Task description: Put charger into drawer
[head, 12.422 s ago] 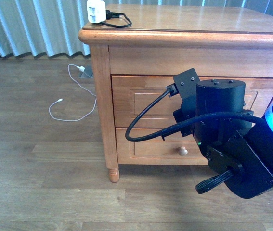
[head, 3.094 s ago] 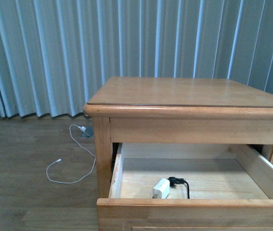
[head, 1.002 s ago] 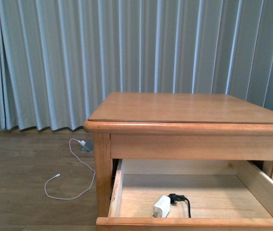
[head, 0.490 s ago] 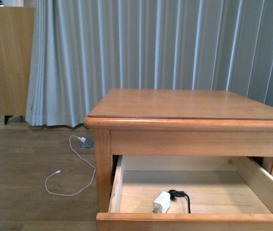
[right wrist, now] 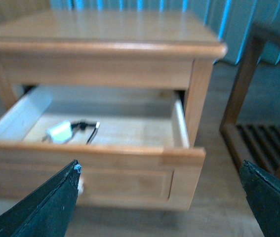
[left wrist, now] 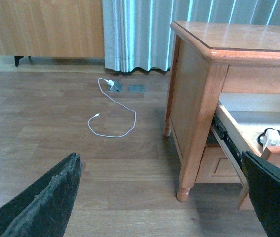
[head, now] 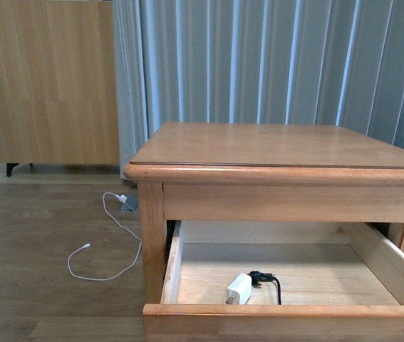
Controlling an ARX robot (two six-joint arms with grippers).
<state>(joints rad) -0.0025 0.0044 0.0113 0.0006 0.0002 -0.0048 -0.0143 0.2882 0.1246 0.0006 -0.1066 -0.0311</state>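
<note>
One charger (head: 239, 288), its black cable looped beside it, lies on the floor of the open drawer (head: 287, 311) near its front rail, so the placing looks done and closing the drawer appears the only step left. Both claws, left (left wrist: 159, 197) and right (right wrist: 164, 197), stand wide and empty, clear of the drawer. Since half a second ago, more of the wooden cupboard (head: 45, 78) shows left of the curtain (head: 273, 64); the charger is unmoved.

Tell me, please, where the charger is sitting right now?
In the front view the charger lies on the floor of the open drawer, left of centre and close behind its front panel, with its black cable looping off to its right.
</note>
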